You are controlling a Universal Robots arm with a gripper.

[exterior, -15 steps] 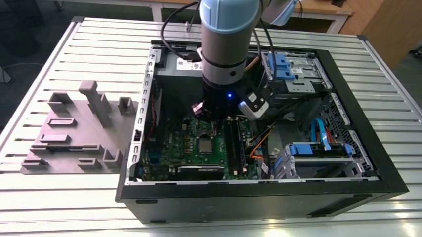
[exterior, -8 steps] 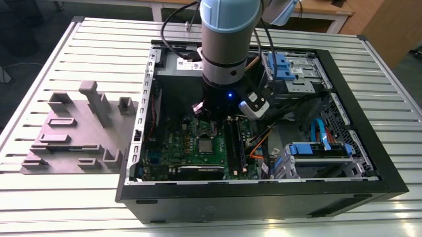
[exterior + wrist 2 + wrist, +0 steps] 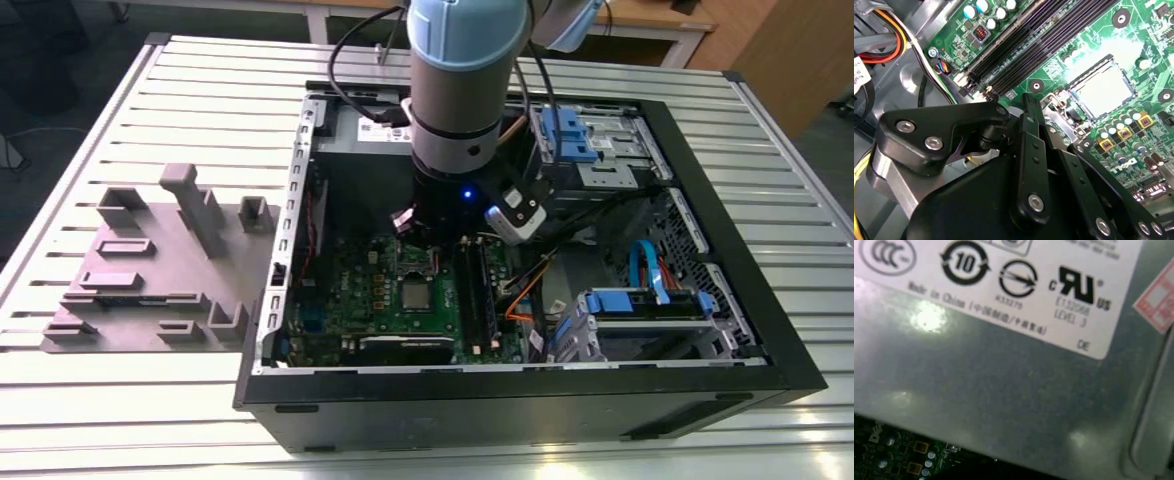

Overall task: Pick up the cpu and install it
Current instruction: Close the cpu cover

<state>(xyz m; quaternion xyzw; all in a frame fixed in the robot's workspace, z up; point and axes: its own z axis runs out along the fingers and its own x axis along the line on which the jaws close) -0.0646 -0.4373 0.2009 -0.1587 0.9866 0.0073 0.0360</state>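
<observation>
The cpu (image 3: 418,293) is a small pale silver-grey square lying flat in the socket on the green motherboard (image 3: 354,290) inside the open computer case. In the second wrist view the cpu (image 3: 1102,90) shows bright inside its dark socket border, with a silver metal frame part (image 3: 1054,102) beside it. My gripper (image 3: 416,238) hangs from the arm just above the board, on the far side of the socket. Its black linkages (image 3: 1029,150) fill the near part of the second wrist view, and the cpu sits a short way beyond them, apart from the gripper.
The black case wall (image 3: 534,400) surrounds the board. A grey box with a white label (image 3: 1004,380) stands close by. Black memory slots (image 3: 1029,45), orange cables (image 3: 527,295) and blue drive bays (image 3: 641,305) crowd the exterior view's right. A grey fixture (image 3: 147,260) stands on the slatted table (image 3: 160,400).
</observation>
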